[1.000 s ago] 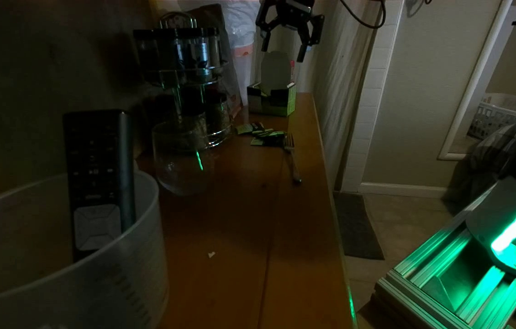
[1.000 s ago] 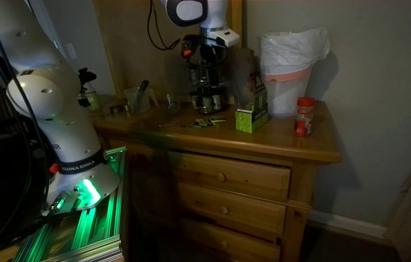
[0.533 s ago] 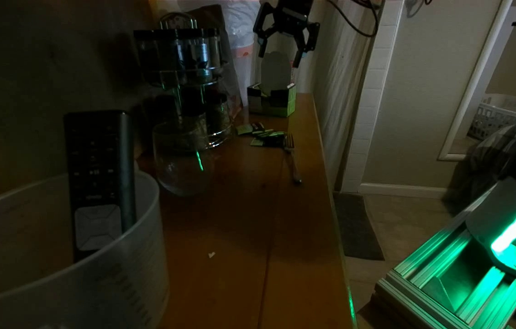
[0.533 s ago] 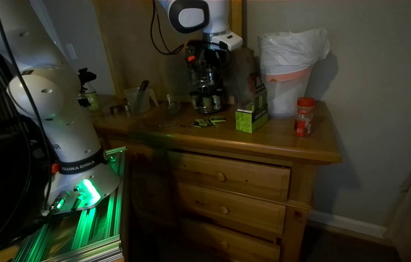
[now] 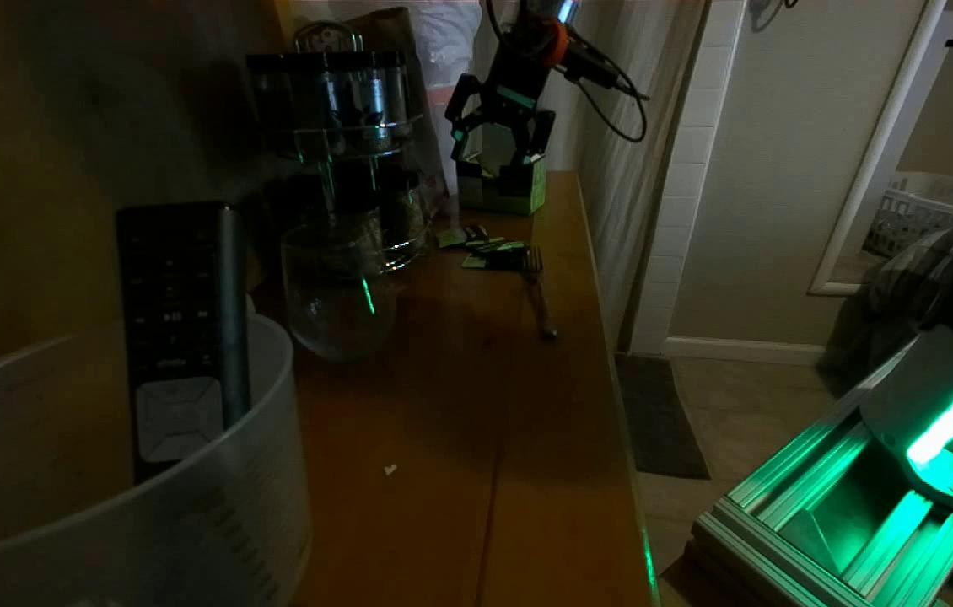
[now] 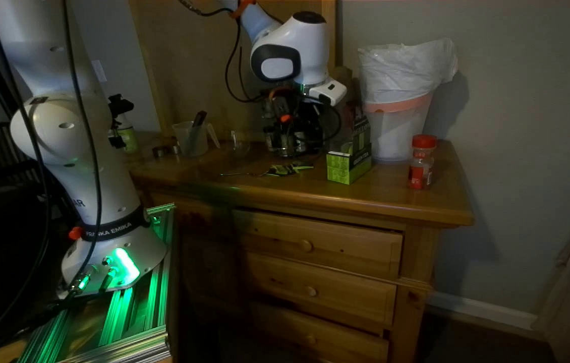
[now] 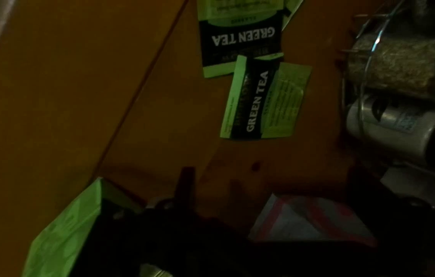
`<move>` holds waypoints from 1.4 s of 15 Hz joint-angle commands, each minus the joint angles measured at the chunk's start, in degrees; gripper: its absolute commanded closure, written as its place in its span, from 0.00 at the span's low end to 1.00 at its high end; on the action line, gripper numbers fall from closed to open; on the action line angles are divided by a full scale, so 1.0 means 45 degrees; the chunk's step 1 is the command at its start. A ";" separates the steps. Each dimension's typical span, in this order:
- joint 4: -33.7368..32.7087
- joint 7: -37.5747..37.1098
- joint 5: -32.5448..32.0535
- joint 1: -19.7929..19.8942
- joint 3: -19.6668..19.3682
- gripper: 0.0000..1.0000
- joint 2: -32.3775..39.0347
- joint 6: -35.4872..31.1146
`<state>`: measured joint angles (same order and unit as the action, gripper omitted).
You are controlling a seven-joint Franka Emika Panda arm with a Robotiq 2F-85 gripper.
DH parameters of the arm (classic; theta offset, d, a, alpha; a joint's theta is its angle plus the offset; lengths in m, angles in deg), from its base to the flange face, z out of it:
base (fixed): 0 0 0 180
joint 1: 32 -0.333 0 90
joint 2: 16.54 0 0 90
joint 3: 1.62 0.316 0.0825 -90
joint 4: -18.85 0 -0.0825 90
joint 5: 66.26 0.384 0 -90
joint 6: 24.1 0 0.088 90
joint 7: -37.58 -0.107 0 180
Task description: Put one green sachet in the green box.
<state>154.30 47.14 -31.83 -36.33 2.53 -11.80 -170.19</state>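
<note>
Several green sachets lie in a small pile on the wooden top; they show in both exterior views (image 5: 493,253) (image 6: 290,169). In the wrist view one green sachet (image 7: 267,100) lies flat, its upper edge touching another sachet (image 7: 240,38). The green box (image 5: 519,194) stands behind the pile with its lid raised. It also shows in an exterior view (image 6: 345,164) and at the lower left of the wrist view (image 7: 63,231). My gripper (image 5: 487,160) is open and empty, above the top near the box; in the wrist view its dark fingers (image 7: 271,173) are spread wide.
A wire spice rack with jars (image 5: 325,126) stands close beside the sachets. A fork (image 5: 540,295) lies against the pile. A glass (image 5: 333,295) and a plastic jug (image 6: 191,138) are nearby. A red-capped shaker (image 6: 421,164) and a bagged bucket (image 6: 398,121) stand past the box.
My gripper has come down toward the wooden top and shifted a little toward the spice rack, with the wrist tilted. It stays open. The sachets, box and fork have not moved.
</note>
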 commanded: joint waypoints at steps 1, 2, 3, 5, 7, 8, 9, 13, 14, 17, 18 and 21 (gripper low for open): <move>-0.0868 0.2147 0.1796 0.0355 0.0421 0.00 0.1062 0.0990; -0.0291 0.1113 0.0911 0.0187 0.0299 0.00 0.0508 0.0352; -0.0418 0.1474 0.1181 0.0222 0.0355 0.00 0.0721 0.0546; -0.0582 0.1707 0.1293 0.0260 0.0391 0.00 0.0954 0.0656; -0.0796 0.1844 0.1681 0.0272 0.0477 0.00 0.1349 0.0491; -0.0881 0.1733 0.1751 0.0243 0.0511 0.00 0.1561 0.0419; -0.0816 0.1292 0.1558 0.0152 0.0489 0.00 0.1661 0.0061; -0.0816 0.0781 0.1679 0.0221 0.0640 0.27 0.2057 -0.0348; -0.0849 0.0773 0.1730 0.0250 0.0701 0.38 0.2158 -0.0379; -0.0904 0.0394 0.1572 0.0245 0.0750 0.60 0.2377 -0.0347; -0.0885 0.0179 0.1451 0.0214 0.0730 0.60 0.2405 -0.0354; -0.0841 -0.0528 0.1135 0.0117 0.0640 0.68 0.2429 -0.0433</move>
<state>151.31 48.26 -25.78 -35.83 5.01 -1.96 -171.10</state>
